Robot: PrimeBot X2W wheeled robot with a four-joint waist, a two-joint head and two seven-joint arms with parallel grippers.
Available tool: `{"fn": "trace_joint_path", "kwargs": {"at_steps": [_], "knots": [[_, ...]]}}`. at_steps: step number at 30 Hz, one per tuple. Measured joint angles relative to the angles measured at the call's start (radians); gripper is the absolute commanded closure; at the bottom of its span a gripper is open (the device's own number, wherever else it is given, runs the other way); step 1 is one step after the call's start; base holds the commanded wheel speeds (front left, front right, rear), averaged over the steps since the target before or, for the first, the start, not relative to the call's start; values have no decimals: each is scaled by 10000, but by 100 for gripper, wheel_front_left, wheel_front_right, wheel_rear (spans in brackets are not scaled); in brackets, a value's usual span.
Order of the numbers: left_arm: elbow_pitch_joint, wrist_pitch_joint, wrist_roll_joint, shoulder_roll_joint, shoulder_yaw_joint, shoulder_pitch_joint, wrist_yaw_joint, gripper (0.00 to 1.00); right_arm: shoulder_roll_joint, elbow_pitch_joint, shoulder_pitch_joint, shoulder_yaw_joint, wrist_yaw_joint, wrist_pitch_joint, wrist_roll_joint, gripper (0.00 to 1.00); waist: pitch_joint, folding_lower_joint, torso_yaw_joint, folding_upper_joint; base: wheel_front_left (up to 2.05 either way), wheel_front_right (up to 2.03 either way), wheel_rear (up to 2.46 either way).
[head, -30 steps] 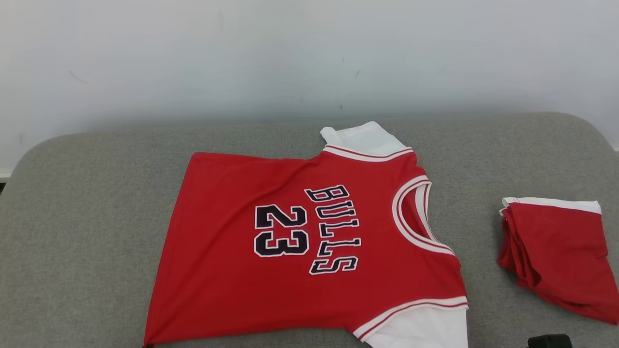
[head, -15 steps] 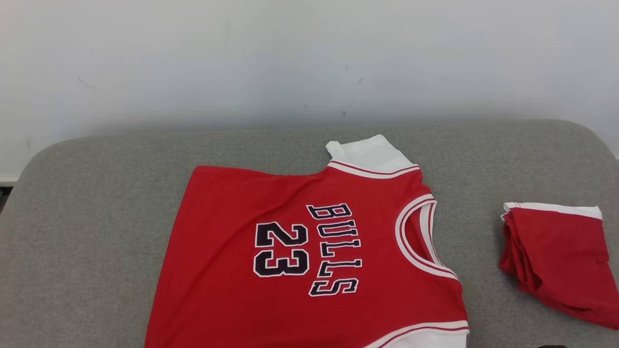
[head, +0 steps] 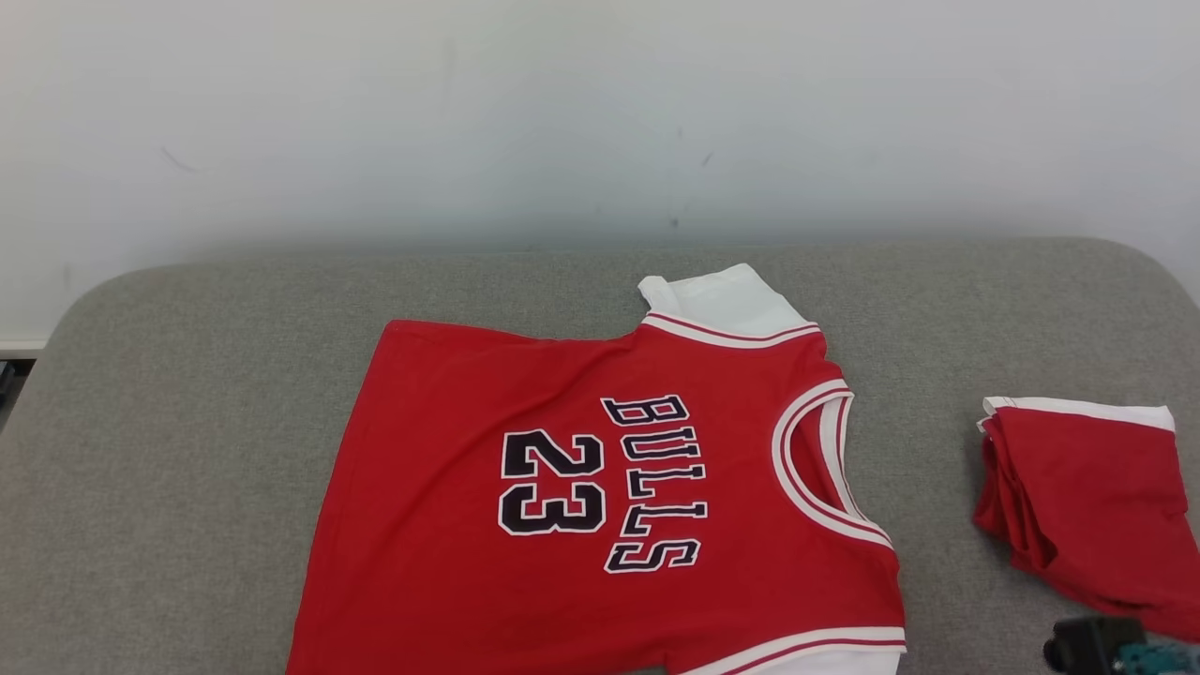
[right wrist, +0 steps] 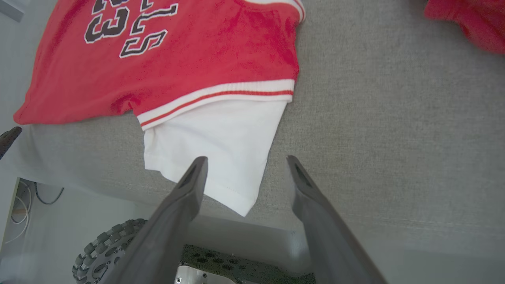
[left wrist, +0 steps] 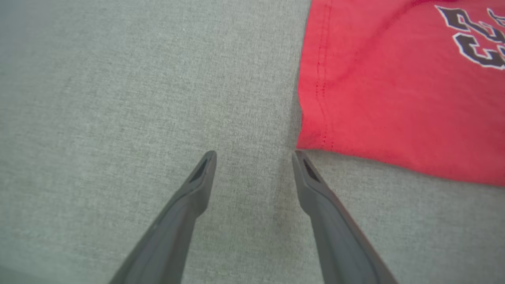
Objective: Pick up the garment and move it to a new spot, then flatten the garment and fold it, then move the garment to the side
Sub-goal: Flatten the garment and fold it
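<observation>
Bright, even, diffuse light. Shadows are faint, just a soft dim band where the wall (head: 600,122) meets the grey padded surface (head: 187,375). Head view sharp; wrist views bow at the edges, and there the red jersey (right wrist: 189,59) looks slightly washed out.

The garment (head: 600,487) is showing red across its body, with white sleeves and white trim carrying a thin red stripe; its black lettering and numerals are standing out in white outline. The padded surface (head: 187,422) is showing a flecked grey weave. The folded cloth (head: 1087,497) is showing the same red with a white band. The left gripper (left wrist: 254,154) and the right gripper (right wrist: 244,158) are showing dark grey fingers.
</observation>
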Motion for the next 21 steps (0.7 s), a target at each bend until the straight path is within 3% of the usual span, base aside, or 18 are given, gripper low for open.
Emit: {"fn": "trace_joint_path", "kwargs": {"at_steps": [3, 10, 21], "knots": [[-654, -529, 67, -36, 138, -108, 58, 0, 171, -209, -595, -466, -165, -740, -322, 0, -26, 1, 68, 0, 0, 0, 0], [-2220, -1007, 846, -157, -27, -555, 63, 0, 1296, -105, -1793, -861, -341, -2485, -692, 0, -202, 0, 314, 1, 0, 0, 0], [-3503, -1080, 1174, -284, 102, -224, 146, 0, 2220, 1001, -1898, -1204, -430, -4878, -1321, 0, -657, 0, 557, 0, 0, 0, 0]]}}
